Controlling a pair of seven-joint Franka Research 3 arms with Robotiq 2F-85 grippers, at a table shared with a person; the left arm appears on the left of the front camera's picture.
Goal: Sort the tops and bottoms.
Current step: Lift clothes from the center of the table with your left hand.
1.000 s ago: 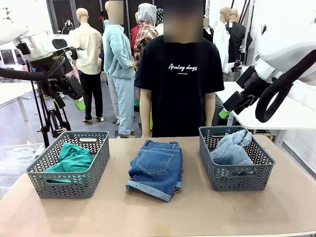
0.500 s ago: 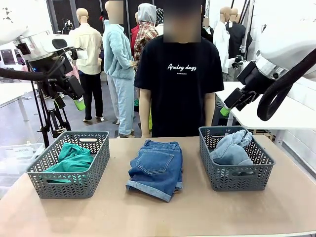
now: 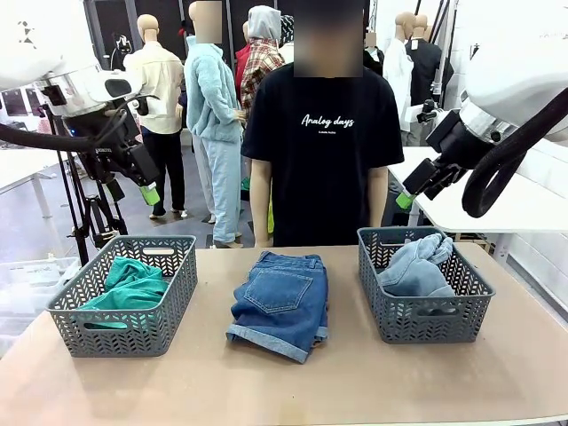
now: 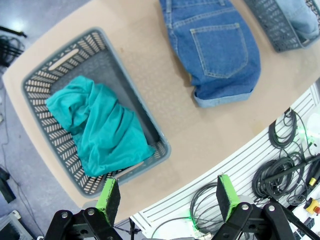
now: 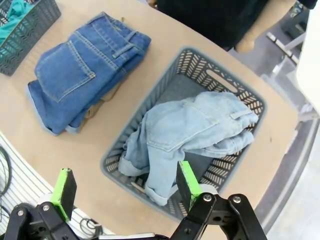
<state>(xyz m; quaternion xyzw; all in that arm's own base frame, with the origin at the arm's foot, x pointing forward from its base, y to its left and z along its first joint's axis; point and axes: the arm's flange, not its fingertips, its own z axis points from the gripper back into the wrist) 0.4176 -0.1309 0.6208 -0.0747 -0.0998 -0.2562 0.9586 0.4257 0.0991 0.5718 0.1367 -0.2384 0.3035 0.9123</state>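
the left gripper (image 4: 167,196) hangs high above the near left corner of the table (image 3: 284,386), green pads spread wide with nothing between them. the right gripper (image 5: 125,186) is likewise raised over the right side, fingers wide apart and empty. in the front view the left gripper (image 3: 147,193) and the right gripper (image 3: 405,199) sit well above the baskets, each tilted down toward the table.

on the tan tabletop, a grey lattice basket on the left (image 3: 124,330) holds the crumpled teal-green shirt (image 3: 131,284). in the middle, between the baskets, the darker denim shorts (image 3: 280,306) lie folded flat on the table, back pocket up and cuffed hems toward the robot. from the right wrist, a sliver of tan fabric (image 5: 102,100) peeks out beneath them. the grey basket on the right (image 3: 426,327) holds the pale denim shorts (image 3: 415,271), bunched up, one part rising above the rim.

at the far edge a person in a black t-shirt (image 3: 324,151) stands behind the shorts, arms down.
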